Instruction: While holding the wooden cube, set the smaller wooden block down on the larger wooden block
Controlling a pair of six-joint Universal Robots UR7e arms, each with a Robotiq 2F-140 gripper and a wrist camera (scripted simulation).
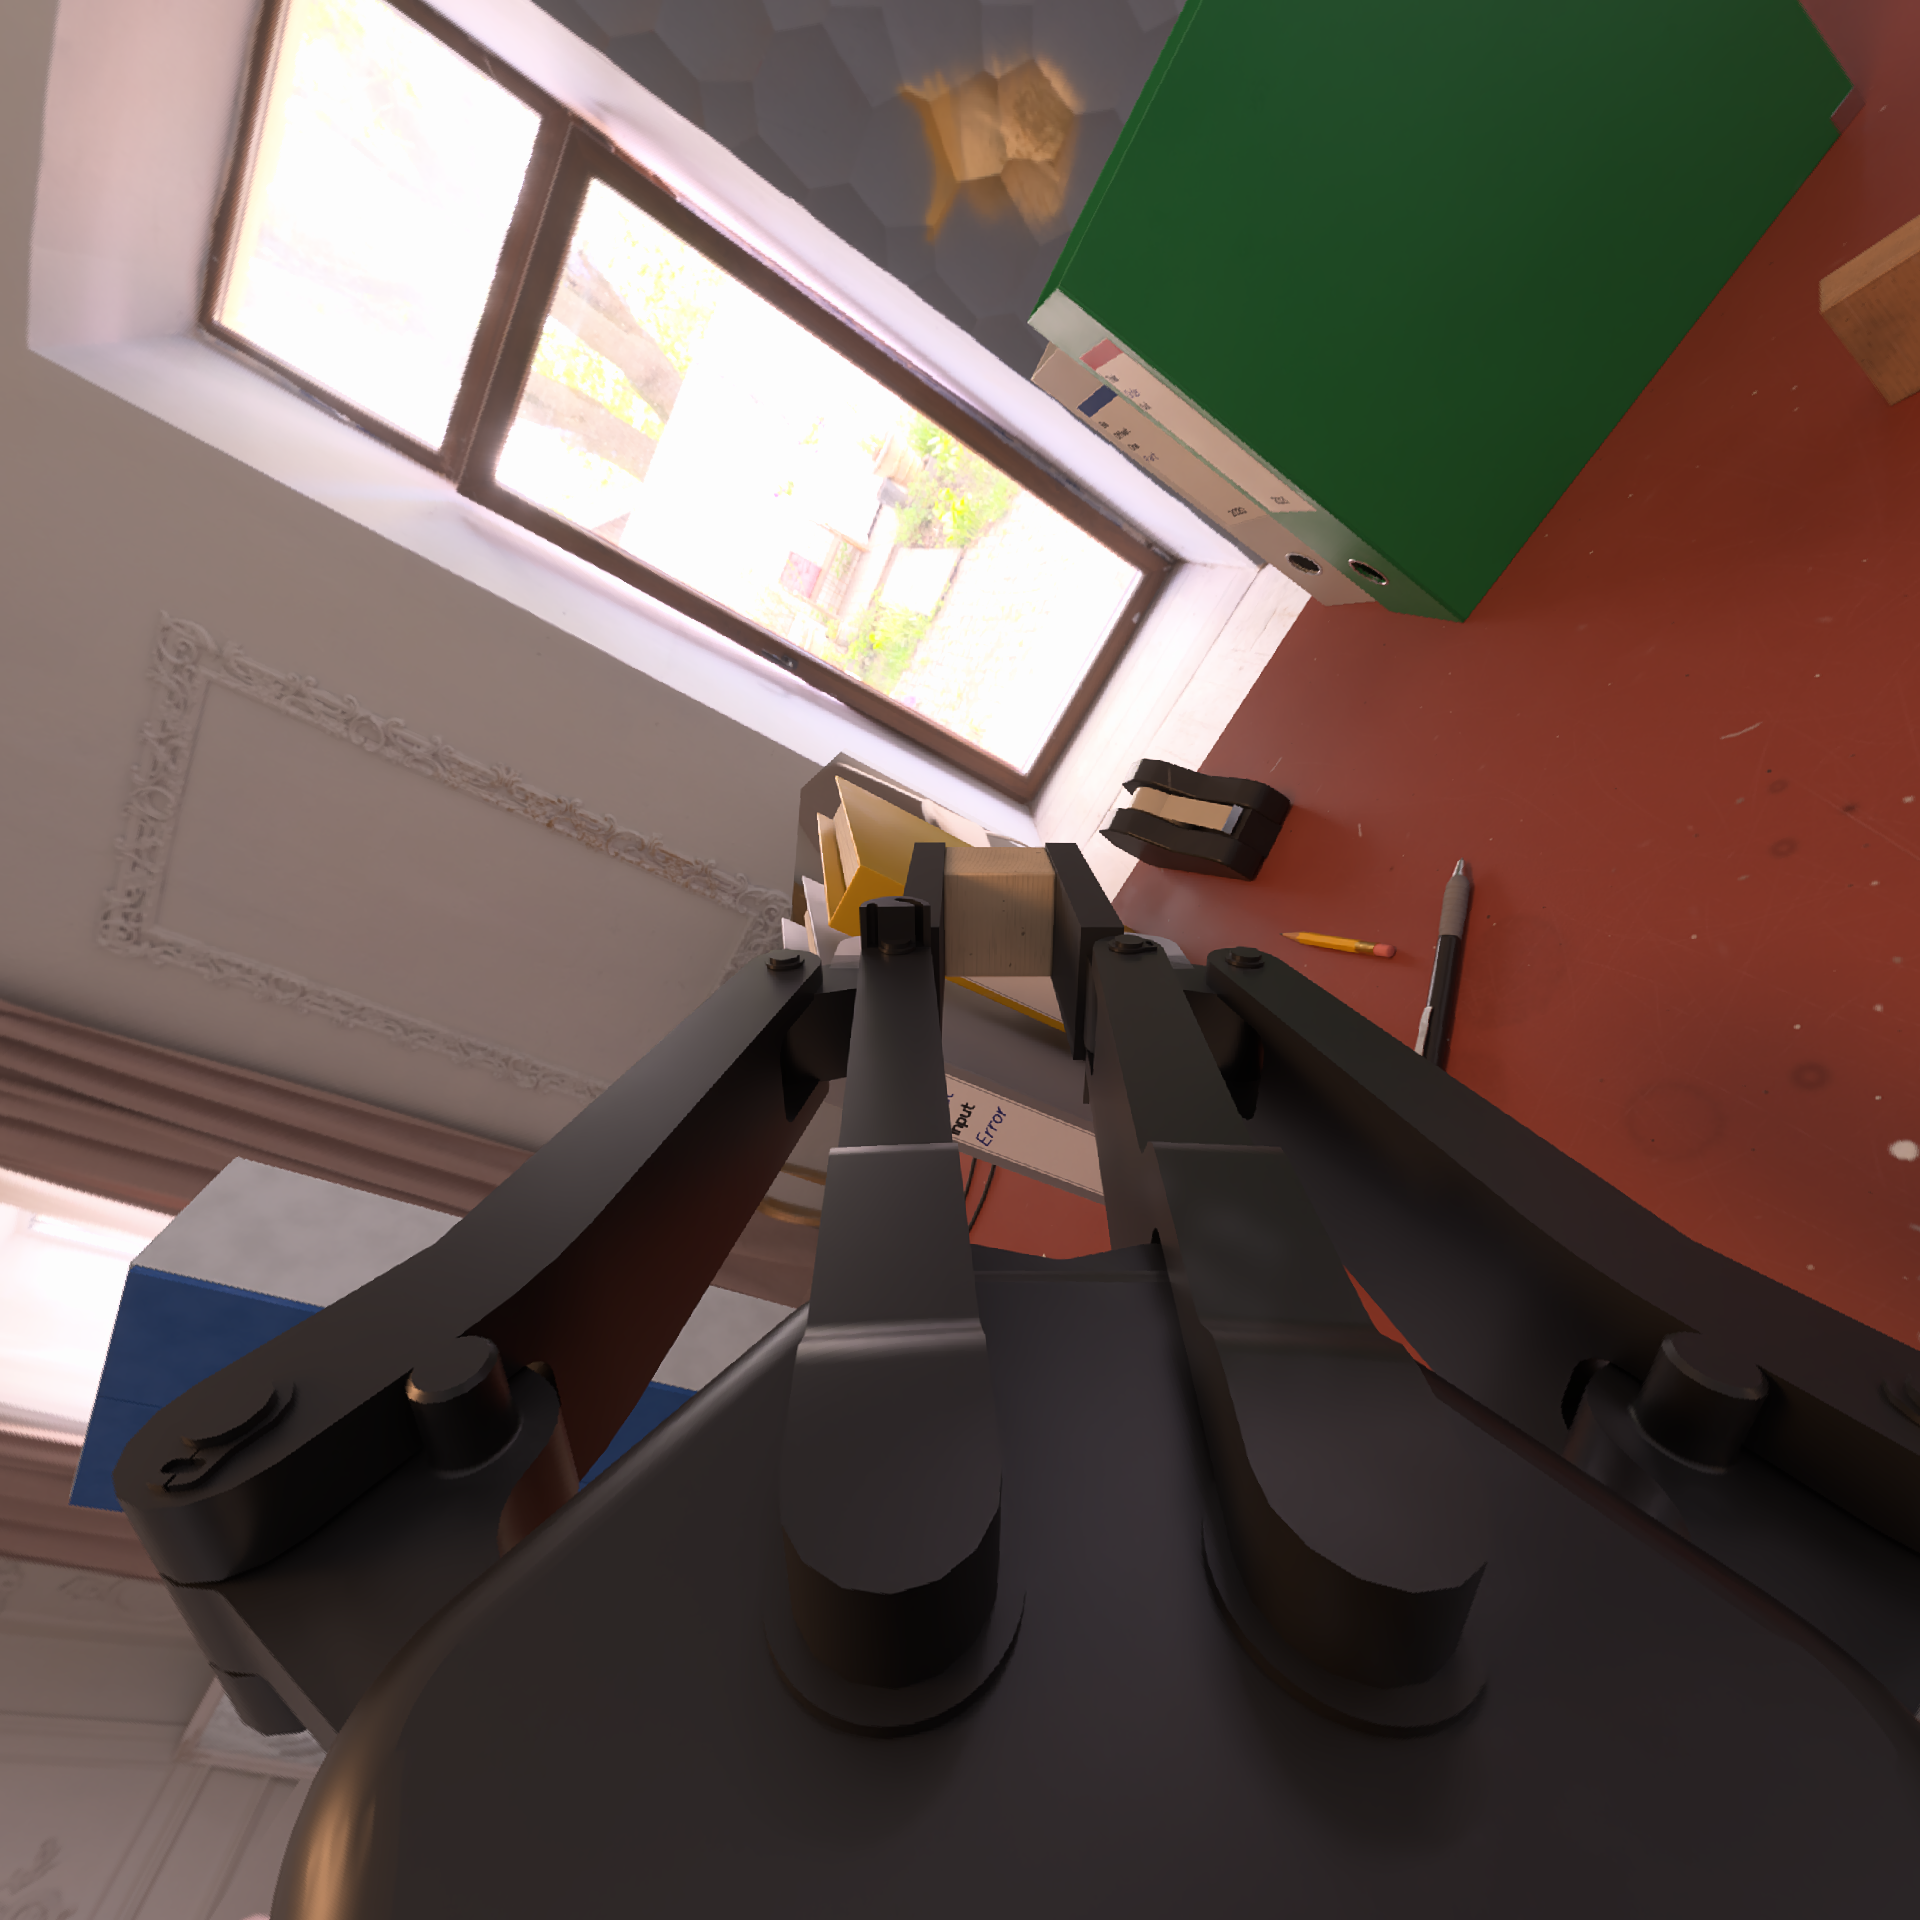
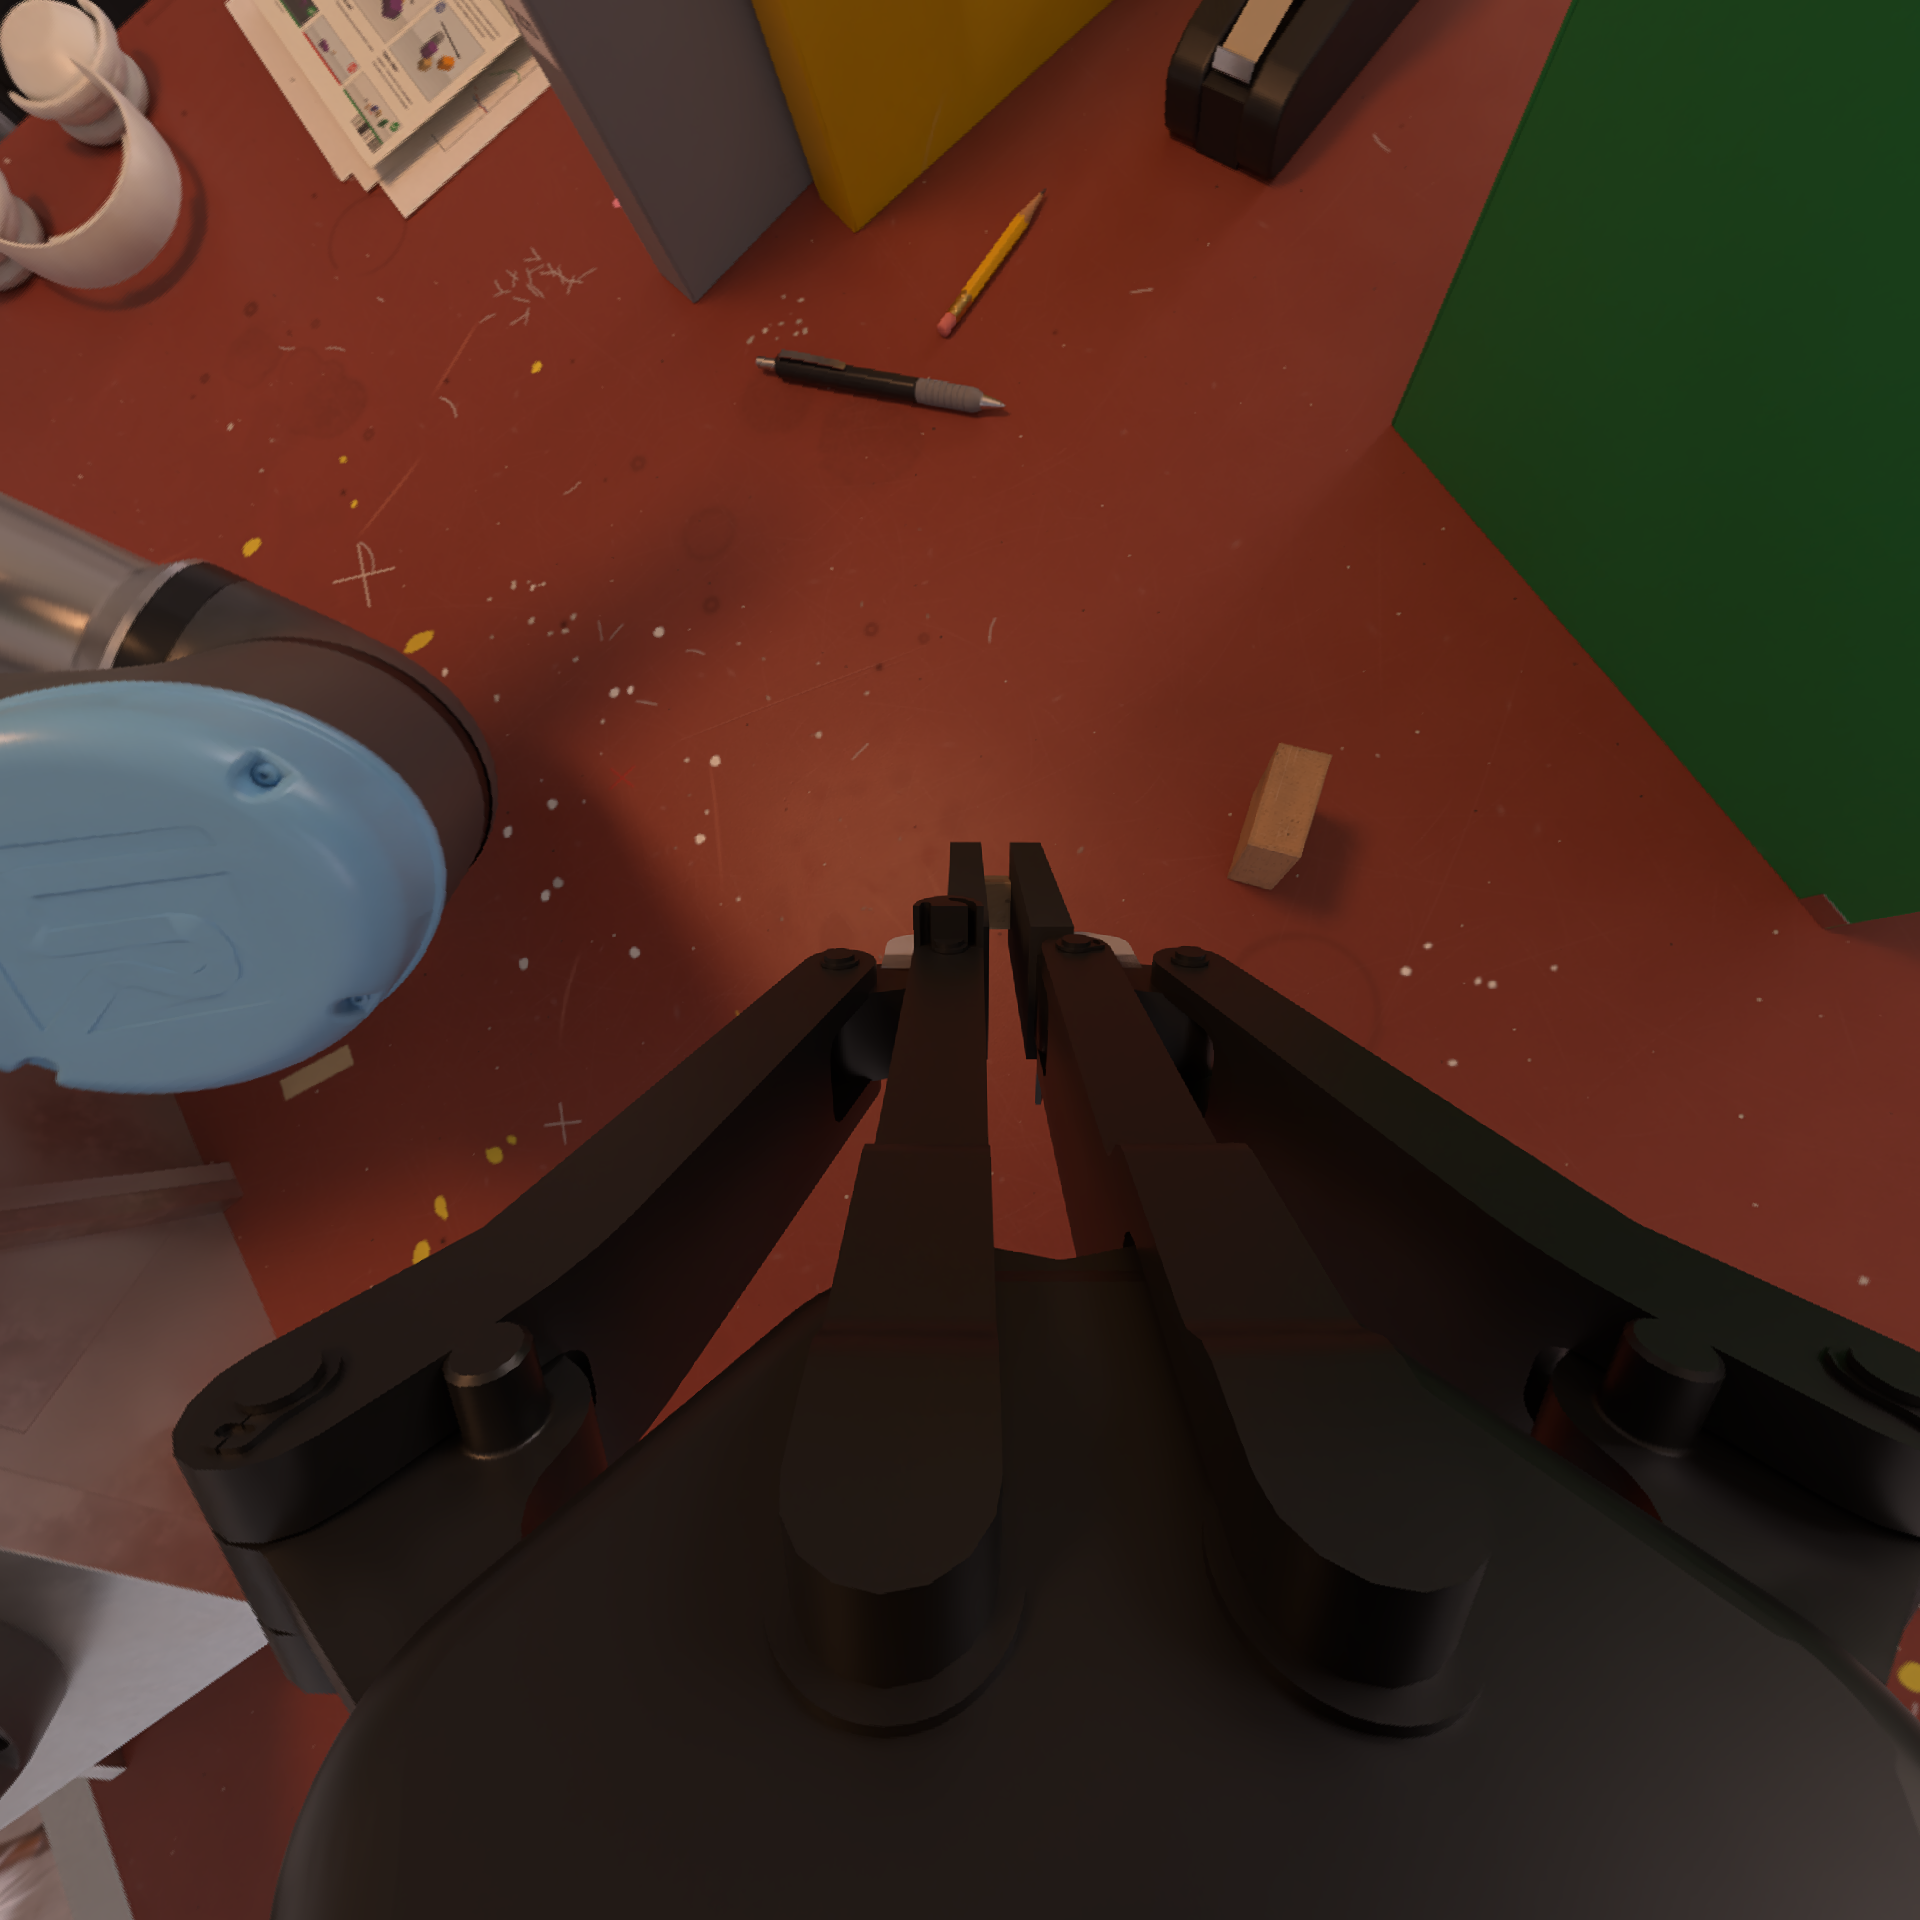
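Red desktop (image 2: 935, 665), scuffed and flecked with pale and yellow specks, fills the right wrist view, while the left wrist view tilts up toward a window (image 1: 644, 416) and a pale wall with a moulded frame.

In the left wrist view the left gripper (image 1: 1000, 914) is clenched on the cube (image 1: 997, 925), a light wooden piece pinched squarely between the two pads, clear of the desk. Beyond its tips sit a yellow box (image 1: 862, 873) and a grey box beside it. To the right of the tips lie a black tape dispenser (image 1: 1195, 821), a pencil (image 1: 1340, 943) and a pen (image 1: 1446, 956), all apart from one another. Farther off, up and to the right, stands a green binder (image 1: 1455, 291), and a wooden block (image 1: 1875, 312) shows at the right edge of that view, cut off by it.

In the right wrist view the right gripper (image 2: 995, 883) points down at the desk with its pads nearly together, and a thin sliver of pale material (image 2: 997, 899) shows in the narrow gap (too little is visible to say what it is). A wooden block (image 2: 1280, 816) rests on the desk to the right of the tips, well apart from them and near the green binder (image 2: 1714, 416). Ahead of the tips lie the pen (image 2: 883, 382) and pencil (image 2: 992, 262), with the yellow box (image 2: 904, 94), the grey box (image 2: 675, 125) and the tape dispenser (image 2: 1257, 73) beyond. Left of the gripper a blue-capped arm joint (image 2: 208, 883) fills the edge, and loose papers (image 2: 395, 83) lie far ahead on the left.
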